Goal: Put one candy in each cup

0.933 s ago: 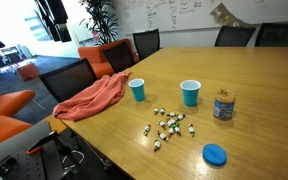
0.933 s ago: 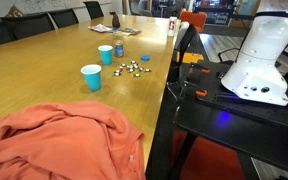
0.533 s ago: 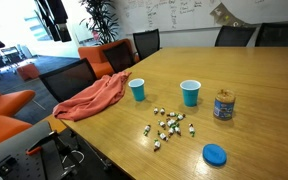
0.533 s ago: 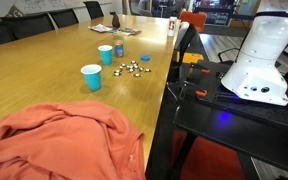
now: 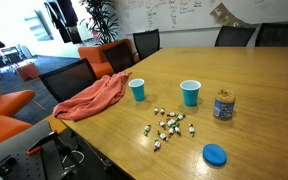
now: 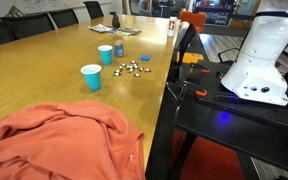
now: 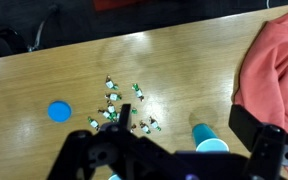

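Candies (image 5: pixel 167 125) lie loose on the wooden worktop (image 5: pixel 254 70), scattered between two blue cups and a flat blue lid (image 5: pixel 215 154). The cup by the cloth (image 5: pixel 137 90) stands upright just beside an orange cloth (image 5: pixel 92 97). The cup by the jar (image 5: pixel 190 93) stands upright near a blue-labelled jar (image 5: pixel 223 105). Both cups are apart from the candies. In this exterior view chairs (image 5: pixel 149 43) line the far edge, and the gripper shows at the upper left. From the opposite end in an exterior view, the cloth (image 6: pixel 54 140) fills the foreground. Behind it come the cup by the cloth (image 6: pixel 91 77), the candies (image 6: pixel 131 68), the cup by the jar (image 6: pixel 105 54), the jar (image 6: pixel 118 48) and the lid (image 6: pixel 145 58). Only here does the white robot base (image 6: pixel 259 60) appear, standing off the worktop's side. The wrist view also shows the gripper (image 7: pixel 169 150), high over the worktop with its jaws spread wide on nothing. Below it lie the candies (image 7: pixel 124 108), the lid (image 7: pixel 58 111), the cup by the cloth (image 7: pixel 209 140) and the cloth (image 7: pixel 274 70). The gripper's body hides the place where the other cup would be. Compared with the earlier frames, the gripper has moved slightly right in the first exterior view, but every candy, cup and the lid sit where they were.
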Tool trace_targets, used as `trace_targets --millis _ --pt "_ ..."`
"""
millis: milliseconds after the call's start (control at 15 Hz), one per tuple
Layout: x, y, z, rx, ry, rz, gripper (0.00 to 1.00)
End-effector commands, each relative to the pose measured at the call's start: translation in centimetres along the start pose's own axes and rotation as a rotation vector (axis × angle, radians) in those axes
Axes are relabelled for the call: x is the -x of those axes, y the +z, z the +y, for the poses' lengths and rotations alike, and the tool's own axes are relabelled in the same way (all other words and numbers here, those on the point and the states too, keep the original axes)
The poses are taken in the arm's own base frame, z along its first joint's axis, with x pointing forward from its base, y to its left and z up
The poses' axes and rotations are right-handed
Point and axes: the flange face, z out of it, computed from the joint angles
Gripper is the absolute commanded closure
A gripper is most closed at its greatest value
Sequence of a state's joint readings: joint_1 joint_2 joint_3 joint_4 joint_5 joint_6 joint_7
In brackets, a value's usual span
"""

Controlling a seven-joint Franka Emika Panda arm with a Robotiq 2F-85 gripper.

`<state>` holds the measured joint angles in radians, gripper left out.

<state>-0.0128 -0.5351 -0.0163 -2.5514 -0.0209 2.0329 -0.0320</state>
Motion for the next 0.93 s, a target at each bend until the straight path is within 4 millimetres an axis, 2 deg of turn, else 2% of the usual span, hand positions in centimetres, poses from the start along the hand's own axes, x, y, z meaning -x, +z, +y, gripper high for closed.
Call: trace_targets --millis 0,333,667,733,800,867 --pt "-2.8 3.4 1.2 0.033 0.029 0.053 0.0" --pt "-6.6 11.2 3.9 0.07 0.077 0.089 0.0" --pt "-8.9 18.5 5.5 0.09 0.111 0.042 0.0" --pt "-9.1 19.3 5.7 0.097 0.122 0.021 0.0" --pt "-7.7 18.1 5.2 0.078 0.096 0.027 0.0" --pt "-7.9 19.0 5.4 0.078 0.098 0.012 0.0"
